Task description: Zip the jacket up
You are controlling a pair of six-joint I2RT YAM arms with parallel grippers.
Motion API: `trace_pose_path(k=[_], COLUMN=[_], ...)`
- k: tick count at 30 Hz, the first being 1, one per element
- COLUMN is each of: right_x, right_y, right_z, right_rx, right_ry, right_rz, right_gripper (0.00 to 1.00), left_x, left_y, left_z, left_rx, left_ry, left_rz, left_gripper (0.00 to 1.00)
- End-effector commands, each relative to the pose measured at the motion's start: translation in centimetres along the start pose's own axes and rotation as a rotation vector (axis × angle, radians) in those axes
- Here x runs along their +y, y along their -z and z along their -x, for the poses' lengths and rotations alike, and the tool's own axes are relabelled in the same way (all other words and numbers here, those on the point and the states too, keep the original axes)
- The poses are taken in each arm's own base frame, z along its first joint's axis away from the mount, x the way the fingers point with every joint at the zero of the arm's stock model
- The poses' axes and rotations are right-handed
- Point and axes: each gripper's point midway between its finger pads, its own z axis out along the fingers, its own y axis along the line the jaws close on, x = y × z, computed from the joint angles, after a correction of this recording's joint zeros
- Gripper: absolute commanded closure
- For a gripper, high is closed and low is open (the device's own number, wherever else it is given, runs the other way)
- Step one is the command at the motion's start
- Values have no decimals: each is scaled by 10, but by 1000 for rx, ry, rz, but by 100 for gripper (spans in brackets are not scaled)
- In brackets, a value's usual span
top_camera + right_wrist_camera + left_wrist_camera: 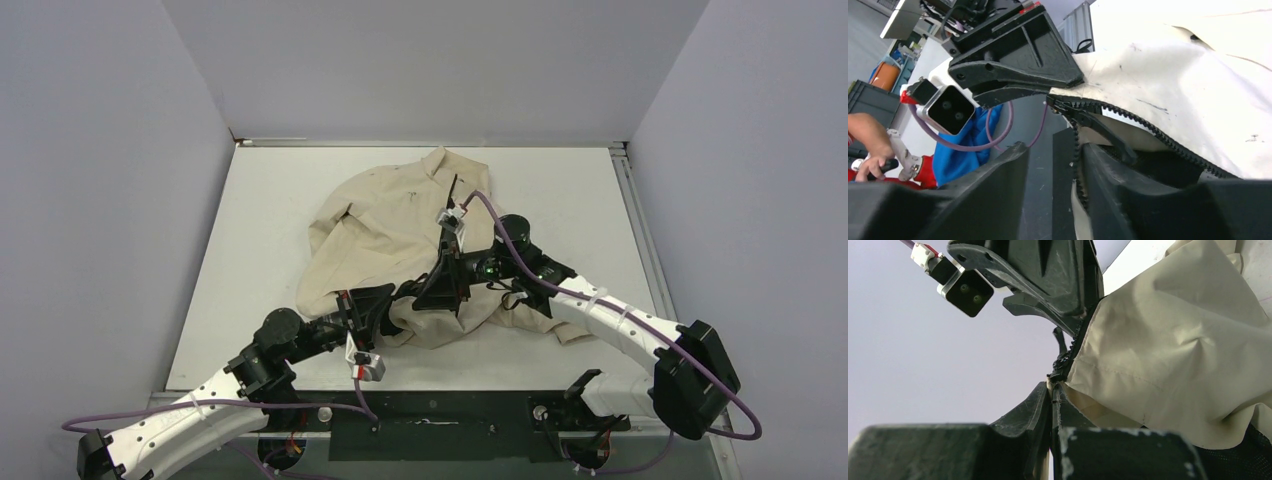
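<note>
**Zip station status: both tools at the lower end of the zipper**

1. Workpiece. The jacket (pixel 390 220) lies crumpled at the middle of the white worktop (pixel 270 200), with its collar toward the far wall and its hem toward the arm bases. Both arms reach in over the near hem.

2. I read the left tool (pixel 1052 390) as closed. In my left wrist view its fingers pinch the bottom end of the zipper (pixel 1148 127), where the beige cloth meets the black teeth. The cloth falls away to the right of the grip.

3. I read the right tool (pixel 1055 150) as parted, with a clear gap between the fingers. The black zip tape runs down through that gap without being clamped. The pull tab (pixel 1108 135) lies just above the right-hand finger. From this angle I cannot confirm whether it touches that finger.

4. Relative position. The two tools sit just beside each other, tip facing tip, over the jacket's front opening. From the left tool's grip the teeth run off along the beige edge.
</note>
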Motion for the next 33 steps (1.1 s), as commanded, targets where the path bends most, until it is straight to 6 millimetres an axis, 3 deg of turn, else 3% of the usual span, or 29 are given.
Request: trace_pose_path(k=[1,3,8,20,27,33], right_x=[-4,-6,-9,-44,-43,-58], right_y=[-3,-4,-4,11,8,7], right_z=[12,13,13,24,24,14], right_rx=[-37,-38,-16,-21,-40,-31], right_ry=[93,92,100,44,1,-57], right_rz=[-34,-41,-58,-214,-187,-226], right_gripper=[68,79,94,95,95,95], left_x=[31,31,32,30,23,24], left_y=[1,1,1,3,3,3], left_z=[13,13,14,25,28,35], left_rx=[-32,-33,-36,-74,-91,-123], left_ry=[-19,-20,-20,-16,-11,-26], left_rz=[88,89,90,50,3,-4], left_gripper=[100,100,100,100,100,100])
